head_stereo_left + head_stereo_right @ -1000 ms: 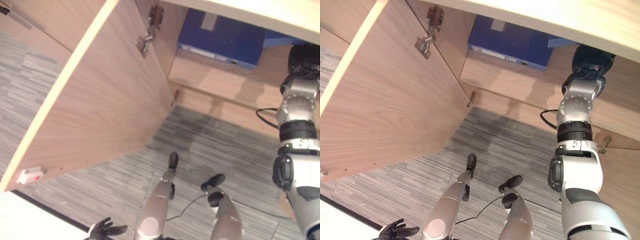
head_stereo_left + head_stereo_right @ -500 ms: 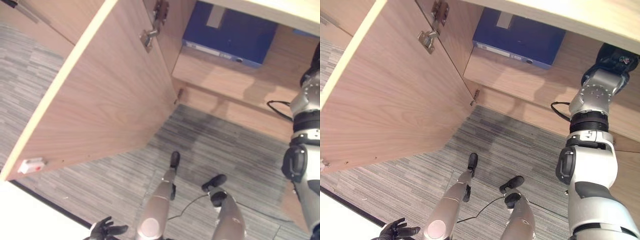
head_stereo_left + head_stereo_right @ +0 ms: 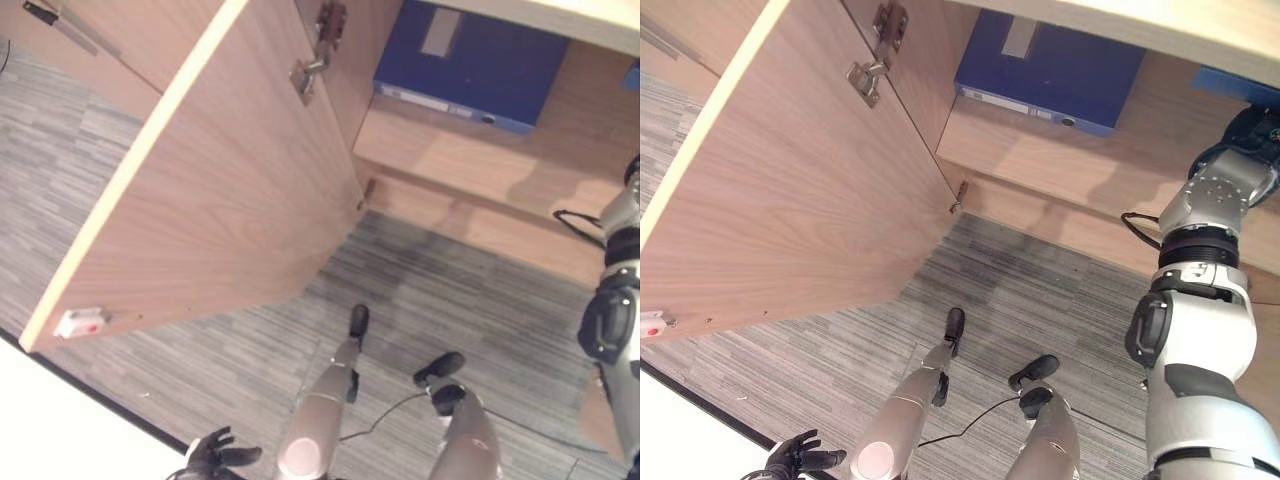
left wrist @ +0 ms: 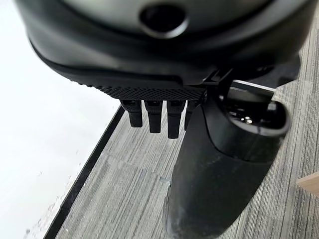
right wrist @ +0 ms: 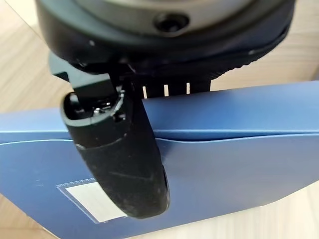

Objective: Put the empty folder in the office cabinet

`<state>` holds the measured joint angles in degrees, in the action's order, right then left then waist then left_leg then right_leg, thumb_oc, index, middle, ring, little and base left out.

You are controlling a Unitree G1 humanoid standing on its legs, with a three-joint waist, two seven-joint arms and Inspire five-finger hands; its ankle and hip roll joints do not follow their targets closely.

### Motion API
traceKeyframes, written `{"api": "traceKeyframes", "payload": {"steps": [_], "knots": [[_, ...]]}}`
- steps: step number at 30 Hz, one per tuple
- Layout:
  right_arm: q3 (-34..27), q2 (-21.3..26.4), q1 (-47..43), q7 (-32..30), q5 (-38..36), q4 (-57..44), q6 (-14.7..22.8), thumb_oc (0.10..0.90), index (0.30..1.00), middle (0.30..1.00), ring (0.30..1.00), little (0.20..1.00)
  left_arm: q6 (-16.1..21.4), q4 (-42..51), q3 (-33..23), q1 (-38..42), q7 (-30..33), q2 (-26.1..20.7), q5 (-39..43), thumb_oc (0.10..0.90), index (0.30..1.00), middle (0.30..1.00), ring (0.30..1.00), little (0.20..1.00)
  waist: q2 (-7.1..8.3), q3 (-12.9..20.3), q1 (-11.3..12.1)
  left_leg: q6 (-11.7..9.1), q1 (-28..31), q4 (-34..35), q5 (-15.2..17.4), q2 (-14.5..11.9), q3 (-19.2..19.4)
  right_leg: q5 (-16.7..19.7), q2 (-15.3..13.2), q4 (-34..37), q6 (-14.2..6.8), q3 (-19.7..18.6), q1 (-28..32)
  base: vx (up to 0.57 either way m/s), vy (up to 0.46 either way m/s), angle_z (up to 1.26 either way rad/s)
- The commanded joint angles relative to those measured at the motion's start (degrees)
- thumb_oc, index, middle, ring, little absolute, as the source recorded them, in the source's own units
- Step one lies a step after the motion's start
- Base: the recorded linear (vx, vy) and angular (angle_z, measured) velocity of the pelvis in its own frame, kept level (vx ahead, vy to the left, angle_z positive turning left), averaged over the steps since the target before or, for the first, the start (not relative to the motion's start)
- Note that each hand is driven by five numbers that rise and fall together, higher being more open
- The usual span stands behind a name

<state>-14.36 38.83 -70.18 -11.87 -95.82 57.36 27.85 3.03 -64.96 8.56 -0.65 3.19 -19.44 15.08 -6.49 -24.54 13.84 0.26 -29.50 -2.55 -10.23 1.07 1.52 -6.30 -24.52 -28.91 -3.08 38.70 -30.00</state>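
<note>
A thin blue folder point(image 5: 239, 149) with a white label lies against the pale wood of the cabinet, and a corner of this folder point(image 3: 1230, 85) shows on the shelf point(image 3: 1090, 160) at the right. My right hand point(image 3: 1260, 130) is raised to it. The thumb point(image 5: 124, 159) lies across the folder's front and the fingers sit behind its upper edge. My left hand point(image 3: 215, 458) hangs low at the left over the carpet, fingers spread and holding nothing.
A thick blue binder point(image 3: 470, 65) lies on the same shelf, left of my right hand. The cabinet door point(image 3: 220, 200) stands wide open at the left. A white surface point(image 3: 50, 420) borders the striped grey carpet point(image 3: 1040, 290).
The whole picture has shifted a little to the right. My right hand has gone further right along the shelf, away from the thick binder. The left hand has stayed put.
</note>
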Motion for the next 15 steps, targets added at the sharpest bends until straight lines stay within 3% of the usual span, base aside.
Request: {"api": "traceKeyframes", "payload": {"steps": [1,10,11,12,15], "knots": [[5.3,7.9,-4.0,3.7,3.2,-4.6,0.9,0.400,0.300,0.300,0.300,0.300,-0.6,-5.2,2.2,-4.0,2.3,-5.8,-0.4,0.800,0.900,0.900,0.900,0.900,0.86,3.2,0.6,-3.2,6.7,-1.9,12.3,-2.2,1.1,5.2,2.4,5.4,-6.1,-3.7,-0.7,0.00,0.000,0.00],[6.9,8.8,-5.5,4.0,3.2,-5.1,0.7,0.400,0.300,0.300,0.300,0.300,-0.5,-4.0,2.9,-5.0,2.1,-6.2,0.0,0.800,0.900,0.900,0.900,0.900,-0.62,2.3,0.4,-2.5,4.5,-5.1,13.9,-0.7,1.5,5.0,0.7,2.7,-6.3,-4.7,-2.5,0.00,0.005,0.02],[7.4,8.9,-5.6,4.0,3.2,-5.0,0.5,0.464,0.396,0.396,0.396,0.396,-0.4,-3.8,2.9,-5.1,2.0,-6.3,0.0,0.800,0.900,0.900,0.900,0.900,-0.71,2.2,0.3,-2.5,4.3,-5.3,14.0,-0.6,1.5,5.0,0.7,2.5,-6.2,-4.9,-2.7,0.00,0.000,0.00],[8.1,9.1,-5.8,4.1,3.3,-4.6,0.0,0.800,0.900,0.900,0.900,0.900,-0.5,-3.7,3.0,-5.1,1.9,-6.4,0.1,0.800,0.900,0.900,0.900,0.900,-0.66,2.1,0.4,-2.5,4.1,-5.4,14.0,-0.6,1.6,5.0,0.6,2.3,-6.2,-5.0,-2.9,0.00,0.000,0.00],[9.2,9.6,-6.9,4.5,3.3,-4.0,-1.0,0.800,0.900,0.900,0.900,0.900,-0.5,-3.2,3.5,-5.5,1.8,-6.6,0.2,0.800,0.900,0.900,0.900,0.900,-0.93,1.9,0.4,-2.4,3.7,-5.5,14.0,-0.5,1.7,5.0,0.5,2.1,-6.2,-5.1,-3.4,0.00,0.000,0.00]]}}
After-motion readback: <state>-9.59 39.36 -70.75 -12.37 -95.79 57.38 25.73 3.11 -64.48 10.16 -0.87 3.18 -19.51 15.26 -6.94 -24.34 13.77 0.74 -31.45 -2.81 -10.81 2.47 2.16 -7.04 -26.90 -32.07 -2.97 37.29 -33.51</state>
